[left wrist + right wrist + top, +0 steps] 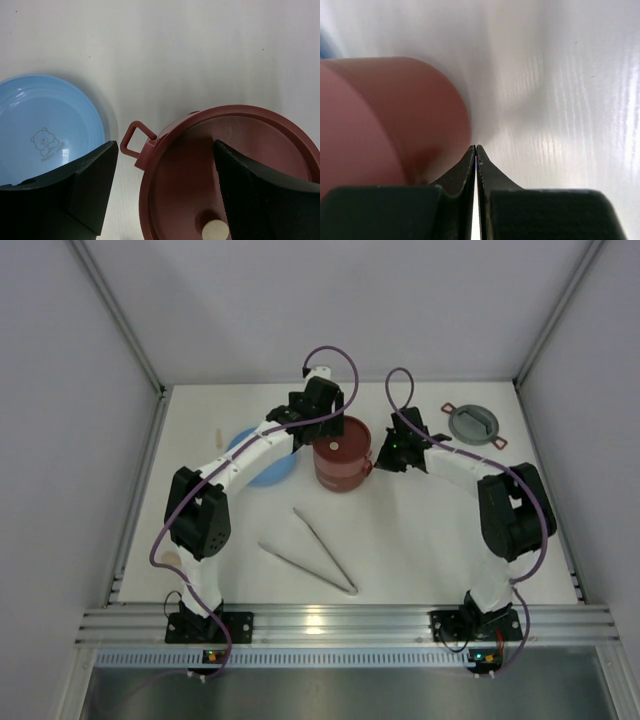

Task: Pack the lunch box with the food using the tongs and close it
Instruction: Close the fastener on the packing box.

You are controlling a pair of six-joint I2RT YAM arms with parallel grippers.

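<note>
The dark-red lunch box (342, 465) stands stacked at mid-table, with a flat dark-red lid (200, 170) and its cream knob (216, 231) on top. A loop ear (135, 141) sticks out on its left side. My left gripper (165, 185) hangs open over the box's left edge: one finger (95, 180) is outside the rim and the other (260, 195) is over the lid, holding nothing. My right gripper (476, 148) is shut and empty, its tips beside the box's wall (395, 115). The tongs (318, 552) lie on the table in front. The food is hidden.
An empty light-blue plate (45, 125) sits just left of the box. The grey two-eared cover (474, 424) lies at the back right. A small cream piece (218, 436) lies left of the plate. White walls enclose the table.
</note>
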